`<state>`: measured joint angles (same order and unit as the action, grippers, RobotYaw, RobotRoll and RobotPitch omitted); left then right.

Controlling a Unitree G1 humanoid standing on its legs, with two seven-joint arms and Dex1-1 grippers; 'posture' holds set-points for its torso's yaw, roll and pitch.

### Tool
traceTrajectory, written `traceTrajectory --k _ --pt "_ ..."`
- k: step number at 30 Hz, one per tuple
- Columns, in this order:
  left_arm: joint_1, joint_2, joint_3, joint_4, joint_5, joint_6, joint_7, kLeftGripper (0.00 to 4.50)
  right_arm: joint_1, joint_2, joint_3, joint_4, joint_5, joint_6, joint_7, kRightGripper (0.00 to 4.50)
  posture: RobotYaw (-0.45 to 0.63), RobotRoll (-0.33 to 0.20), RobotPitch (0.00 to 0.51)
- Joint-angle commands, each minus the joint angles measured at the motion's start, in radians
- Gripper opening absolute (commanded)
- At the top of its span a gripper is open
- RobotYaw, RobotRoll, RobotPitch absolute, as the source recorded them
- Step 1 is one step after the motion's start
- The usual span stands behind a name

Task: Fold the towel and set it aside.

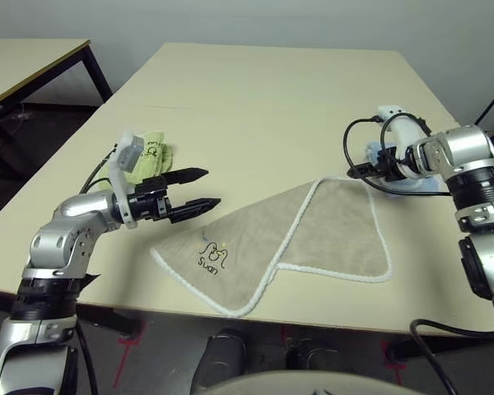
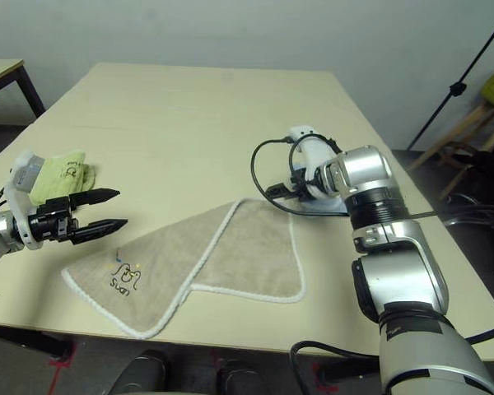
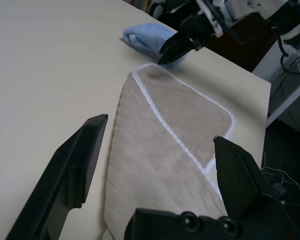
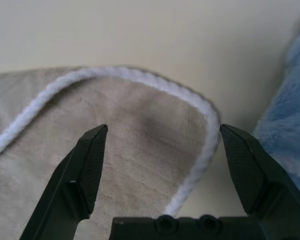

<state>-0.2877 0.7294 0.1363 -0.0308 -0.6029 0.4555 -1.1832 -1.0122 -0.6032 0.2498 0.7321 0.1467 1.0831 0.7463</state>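
The beige towel (image 1: 313,230) lies flat near the table's front edge, one part folded over. Its white stitched edging and "Swan" logo (image 1: 211,255) face up. My left gripper (image 1: 211,188) hovers open just above the towel's left corner, fingers pointing right, with nothing between them. In the left wrist view the left gripper (image 3: 160,131) looks along the towel (image 3: 165,150). My right gripper (image 4: 162,130) is open over the towel's far right corner (image 4: 140,135), its fingers straddling the white edge. It also shows as the right gripper (image 2: 272,191).
A small light blue folded towel (image 3: 150,37) lies just behind the right gripper. A lime green folded towel (image 1: 152,156) sits behind the left gripper. A second table (image 1: 33,66) stands far left. The wide tabletop (image 1: 263,90) stretches beyond.
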Motion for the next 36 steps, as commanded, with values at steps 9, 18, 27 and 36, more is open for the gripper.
traceTrajectory --k 9,18,27,36 --pt "0.026 -0.026 -0.026 -0.041 0.0 0.029 0.005 4.45 -0.024 0.065 -0.006 0.23 -0.107 -0.158 -0.019 4.5 0.19 0.0 0.001" --pt "0.041 -0.035 -0.04 -0.071 0.009 0.044 0.038 4.5 -0.05 0.12 -0.037 0.345 -0.144 -0.214 -0.033 3.59 0.19 0.0 0.005" --pt "0.045 -0.026 -0.069 -0.065 0.035 0.054 0.054 4.5 -0.063 0.122 -0.058 0.288 -0.154 -0.197 -0.005 0.07 0.2 0.0 0.01" --pt "0.044 -0.051 -0.089 -0.098 0.017 0.099 0.085 4.5 -0.063 0.063 -0.019 -0.087 -0.155 -0.116 0.085 0.02 0.18 0.0 0.007"
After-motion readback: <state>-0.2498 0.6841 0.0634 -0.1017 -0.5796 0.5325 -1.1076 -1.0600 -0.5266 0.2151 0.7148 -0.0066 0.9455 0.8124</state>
